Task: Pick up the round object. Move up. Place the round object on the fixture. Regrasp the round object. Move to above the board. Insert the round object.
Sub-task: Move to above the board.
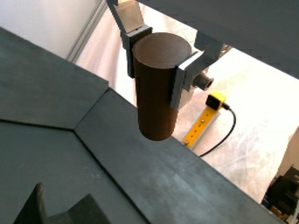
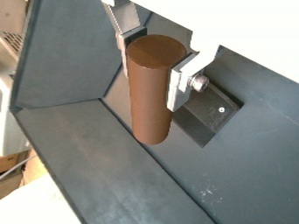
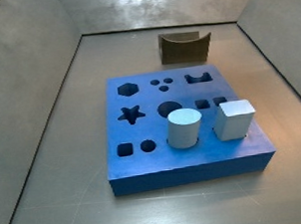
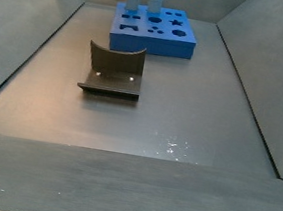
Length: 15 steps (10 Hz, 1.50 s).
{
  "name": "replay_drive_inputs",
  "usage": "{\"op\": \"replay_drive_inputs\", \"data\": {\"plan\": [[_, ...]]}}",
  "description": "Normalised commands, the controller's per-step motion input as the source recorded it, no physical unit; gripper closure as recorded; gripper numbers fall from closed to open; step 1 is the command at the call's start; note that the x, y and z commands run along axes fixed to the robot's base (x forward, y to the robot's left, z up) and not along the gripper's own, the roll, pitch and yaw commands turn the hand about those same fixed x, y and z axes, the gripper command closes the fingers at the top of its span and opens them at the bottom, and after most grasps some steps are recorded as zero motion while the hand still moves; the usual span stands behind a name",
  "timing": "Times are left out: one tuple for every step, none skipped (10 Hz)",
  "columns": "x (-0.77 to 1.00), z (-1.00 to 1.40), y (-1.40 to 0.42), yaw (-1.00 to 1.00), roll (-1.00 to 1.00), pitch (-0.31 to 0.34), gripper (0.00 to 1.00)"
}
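The tool (image 2: 153, 54) is clenched on the slim brown wooden cylinder peg (image 2: 152, 87), held high above the floor with its long axis running down from the fingers (image 1: 191, 74). In a side view the small dark notched fixture (image 4: 114, 71) sits below, before the thick blue slab board (image 4: 153, 33).

The claw (image 2: 155, 54) has flat silver plate fingers (image 2: 184, 80) with a round bolt head.
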Motion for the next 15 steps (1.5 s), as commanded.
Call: {"op": "replay_drive_inputs", "data": {"plan": [[0.03,0.58,-0.04,0.09,-0.05,0.144,1.0],[0.03,0.37,-0.03,0.09,-0.06,0.154,1.0],[0.03,0.22,-0.03,0.09,-0.05,0.165,1.0],[-0.65,0.28,-1.0,-0.09,-1.0,-0.07,1.0],[-0.65,0.29,-1.0,-0.09,-1.0,-0.077,1.0],[-0.7,0.29,-1.0,-0.08,-1.0,-0.09,1.0],[-0.72,0.29,-1.0,-0.08,-1.0,-0.09,1.0],[-0.72,0.29,-1.0,-0.08,-1.0,-0.093,1.0],[-0.75,0.29,-1.0,-0.08,-1.0,-0.091,1.0],[-0.78,0.3,-1.0,-0.08,-1.0,-0.092,1.0],[-0.7,0.26,-0.87,-0.08,-1.0,-0.096,1.0],[-0.41,0.12,-0.44,-0.07,-1.0,-0.097,1.0],[-0.22,0.06,-0.19,-0.08,-1.0,-0.092,1.0],[-0.16,0.05,-0.1,-0.08,-1.0,-0.089,1.0],[-0.13,0.03,-0.06,-0.08,-1.0,-0.093,1.0]]}}
